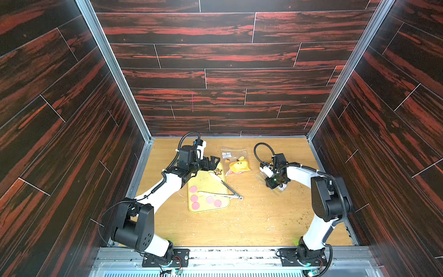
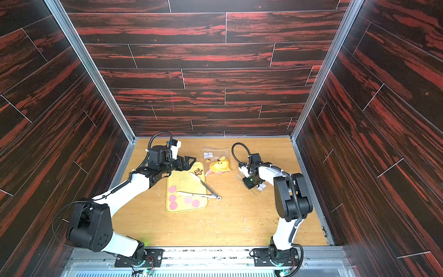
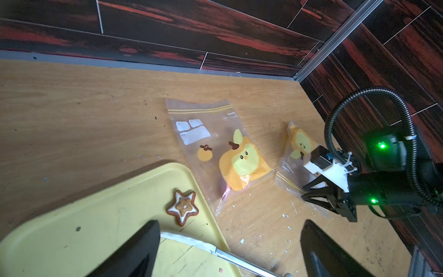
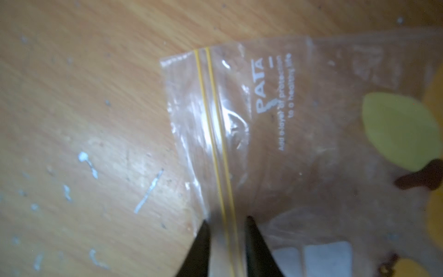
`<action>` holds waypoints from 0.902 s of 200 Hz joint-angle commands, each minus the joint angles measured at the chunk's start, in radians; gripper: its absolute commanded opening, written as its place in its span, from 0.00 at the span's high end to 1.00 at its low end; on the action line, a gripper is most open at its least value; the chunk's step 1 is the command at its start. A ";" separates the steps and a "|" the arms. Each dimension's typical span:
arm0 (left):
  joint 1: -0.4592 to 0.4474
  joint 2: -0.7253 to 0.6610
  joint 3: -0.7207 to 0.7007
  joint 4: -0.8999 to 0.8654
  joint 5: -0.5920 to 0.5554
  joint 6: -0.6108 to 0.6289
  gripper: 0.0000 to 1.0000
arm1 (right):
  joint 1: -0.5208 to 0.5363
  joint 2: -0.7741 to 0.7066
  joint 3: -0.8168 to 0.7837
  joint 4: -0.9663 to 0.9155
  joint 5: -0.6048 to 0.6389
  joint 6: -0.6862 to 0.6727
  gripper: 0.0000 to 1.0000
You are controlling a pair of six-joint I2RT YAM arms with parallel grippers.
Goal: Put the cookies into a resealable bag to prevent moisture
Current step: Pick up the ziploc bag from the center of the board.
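Note:
Several pink cookies [image 1: 194, 198] [image 2: 172, 198] lie on the near half of the yellow tray [image 1: 206, 182] [image 2: 184, 179]. My left gripper [image 1: 213, 162] [image 3: 230, 224] hangs open over the tray's far end, with nothing between its fingers. At the right of the table lies a clear resealable bag [image 1: 261, 176] [image 4: 275, 120] with a yellow fruit print. My right gripper [image 1: 279, 187] [image 4: 226, 218] is down on it, its fingers pinched on either side of the yellow zip strip at the bag's mouth. In the left wrist view the right gripper [image 3: 303, 191] sits on the edge of that bag [image 3: 294, 153].
Metal tongs [image 1: 225, 195] [image 3: 239, 259] lie across the tray, their hinge off its right edge. A star-shaped iced biscuit [image 1: 217, 171] [image 3: 182, 207] rests at the tray's far end. A second printed zip bag [image 1: 236, 160] [image 3: 215, 144] lies behind the tray. Crumbs dot the wooden table.

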 commanded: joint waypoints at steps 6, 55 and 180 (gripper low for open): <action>0.002 -0.043 -0.009 -0.023 0.022 -0.016 0.06 | 0.003 0.033 -0.050 -0.025 0.023 0.019 0.89; 0.000 -0.053 0.004 -0.047 0.037 -0.031 0.08 | 0.000 -0.066 -0.004 -0.041 -0.059 0.070 1.00; -0.293 -0.083 -0.021 0.142 -0.033 -0.392 0.29 | 0.032 -0.592 -0.216 0.483 -0.546 0.744 1.00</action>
